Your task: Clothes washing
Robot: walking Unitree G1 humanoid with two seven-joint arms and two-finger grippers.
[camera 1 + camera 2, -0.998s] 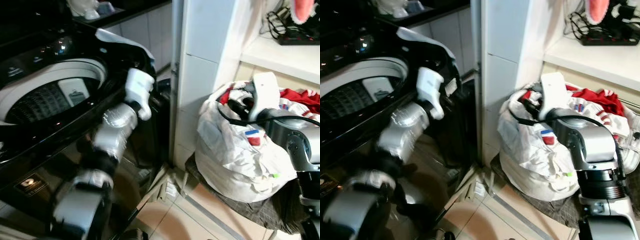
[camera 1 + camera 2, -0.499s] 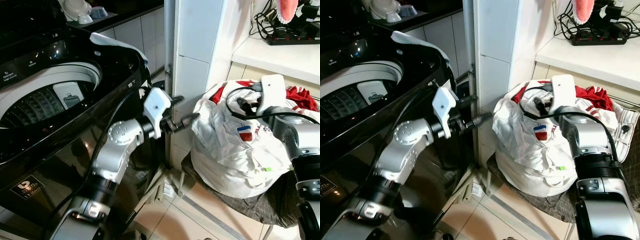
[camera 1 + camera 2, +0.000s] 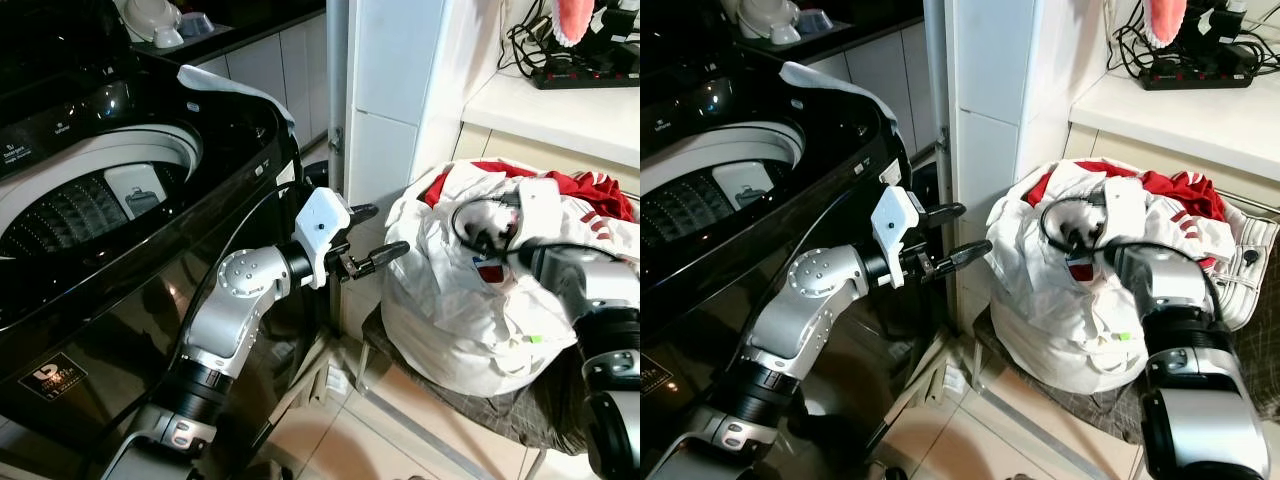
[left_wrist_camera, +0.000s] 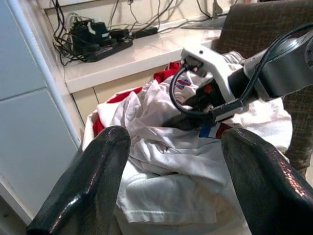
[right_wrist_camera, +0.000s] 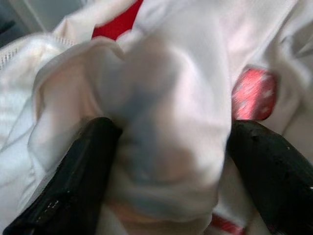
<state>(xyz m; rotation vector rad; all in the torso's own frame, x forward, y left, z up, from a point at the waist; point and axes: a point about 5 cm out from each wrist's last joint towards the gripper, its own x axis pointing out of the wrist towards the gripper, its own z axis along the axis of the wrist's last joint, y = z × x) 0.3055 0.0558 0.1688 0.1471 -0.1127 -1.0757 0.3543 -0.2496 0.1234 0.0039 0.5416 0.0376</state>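
Right gripper (image 5: 166, 161) spread around white shirt (image 3: 450, 300) — left gripper (image 3: 375, 235) hangs agape beside washing machine (image 3: 90, 200)

Head stereo pair looked forward and down, washing machine (image 3: 100, 190) on the left, laundry pile (image 3: 470, 290) on the right; both eyes covered the same scene, slightly offset sideways. Left wrist camera faced along its fingers (image 4: 83, 191) toward that same pile (image 4: 186, 161) from near range, with the shelf (image 4: 142, 54) and power strip (image 4: 98, 41) behind, also seen at the head views' upper right. Right wrist camera sat pressed into the white cloth (image 5: 166, 122), very close and blurred.
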